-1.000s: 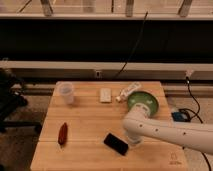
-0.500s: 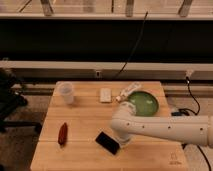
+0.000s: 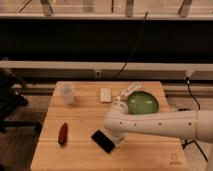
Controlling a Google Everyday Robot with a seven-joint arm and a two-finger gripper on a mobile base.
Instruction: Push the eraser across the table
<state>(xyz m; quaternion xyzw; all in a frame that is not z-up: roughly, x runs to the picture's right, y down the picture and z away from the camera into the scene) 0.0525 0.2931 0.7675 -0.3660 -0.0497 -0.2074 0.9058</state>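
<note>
Tool (image 3: 118, 142) half-hidden beside eraser (image 3: 103, 141)

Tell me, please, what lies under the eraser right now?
Under the eraser only the table planks show. The gripper sits at its right edge, and the arm covers the boards beyond it.

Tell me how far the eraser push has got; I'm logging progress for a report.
Done: the eraser has slid left from a second ago. In hand: the gripper sits low at the eraser's right end, apparently touching it. Left: open table remains between the eraser and the red-brown object near the left edge, so the push can probably go further.
</note>
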